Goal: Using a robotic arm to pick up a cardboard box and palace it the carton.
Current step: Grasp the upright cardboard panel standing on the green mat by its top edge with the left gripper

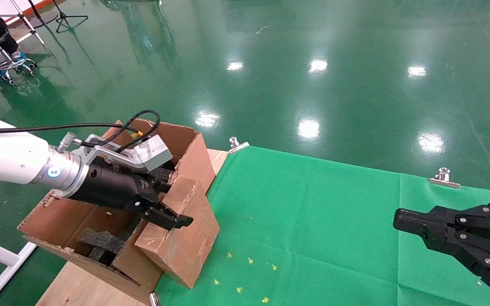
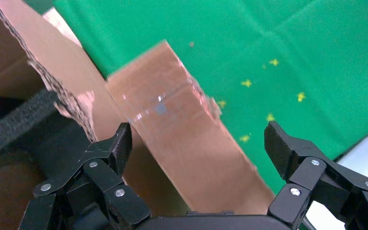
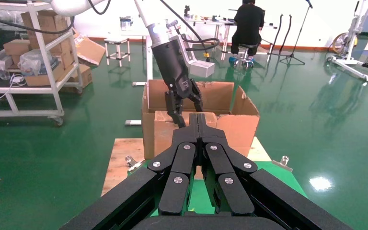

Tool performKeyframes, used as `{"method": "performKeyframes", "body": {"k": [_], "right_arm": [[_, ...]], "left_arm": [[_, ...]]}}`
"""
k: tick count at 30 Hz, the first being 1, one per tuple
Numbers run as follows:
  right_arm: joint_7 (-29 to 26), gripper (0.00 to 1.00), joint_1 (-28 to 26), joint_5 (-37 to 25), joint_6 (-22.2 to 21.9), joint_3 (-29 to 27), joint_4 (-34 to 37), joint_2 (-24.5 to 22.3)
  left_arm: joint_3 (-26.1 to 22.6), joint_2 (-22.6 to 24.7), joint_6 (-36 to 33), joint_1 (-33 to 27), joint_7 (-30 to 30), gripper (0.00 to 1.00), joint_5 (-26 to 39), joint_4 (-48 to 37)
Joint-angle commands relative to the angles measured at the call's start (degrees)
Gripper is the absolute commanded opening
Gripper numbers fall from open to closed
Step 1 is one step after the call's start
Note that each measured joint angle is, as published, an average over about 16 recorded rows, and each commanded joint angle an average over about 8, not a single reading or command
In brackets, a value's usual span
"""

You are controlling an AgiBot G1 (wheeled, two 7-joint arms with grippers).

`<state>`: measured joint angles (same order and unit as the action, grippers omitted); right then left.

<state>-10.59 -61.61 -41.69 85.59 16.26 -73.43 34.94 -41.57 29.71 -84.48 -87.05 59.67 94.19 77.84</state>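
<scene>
The small reddish-brown cardboard box (image 1: 183, 238) lies tilted, its lower end on the green cloth and its upper part leaning on the carton's near flap. The long brown carton (image 1: 58, 221) stands at the table's left end with black foam pieces (image 1: 100, 240) inside. The white robotic arm reaches over the carton. Its left gripper (image 1: 170, 214) is open and straddles the box's top. In the left wrist view the box (image 2: 191, 129) sits between the spread fingers (image 2: 120, 143), touching neither. My right gripper (image 1: 402, 223) is shut and parked at the right.
Green cloth (image 1: 312, 221) covers the wooden table (image 1: 79, 289), held by metal clips (image 1: 238, 145) (image 1: 443, 178). Shiny green floor lies beyond. A seated person (image 3: 247, 24) and a shelf rack (image 3: 38, 52) stand far behind the carton.
</scene>
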Motion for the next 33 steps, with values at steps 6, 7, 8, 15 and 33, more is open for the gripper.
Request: {"method": "performKeyframes", "body": {"k": [6, 7, 8, 15, 33], "right_arm": [[0.0, 0.88, 0.0, 0.0, 0.0, 0.0, 0.0, 0.0], [0.0, 0.97, 0.0, 0.0, 0.0, 0.0, 0.0, 0.0], [0.0, 1.00, 0.0, 0.0, 0.0, 0.0, 0.0, 0.0], [0.0, 1.00, 0.0, 0.0, 0.0, 0.0, 0.0, 0.0], [0.0, 1.00, 0.0, 0.0, 0.0, 0.0, 0.0, 0.0]], "left_arm": [[0.0, -0.2, 1.1, 0.5, -0.5, 0.63, -0.2, 0.0], [0.0, -0.2, 1.2, 0.5, -0.5, 0.50, -0.2, 0.0], [0.0, -0.2, 1.2, 0.5, -0.5, 0.37, -0.2, 0.0], [0.1, -0.2, 1.0, 0.4, -0.4, 0.00, -0.2, 0.0], [0.2, -0.1, 0.7, 0.2, -0.3, 0.00, -0.2, 0.0]]}}
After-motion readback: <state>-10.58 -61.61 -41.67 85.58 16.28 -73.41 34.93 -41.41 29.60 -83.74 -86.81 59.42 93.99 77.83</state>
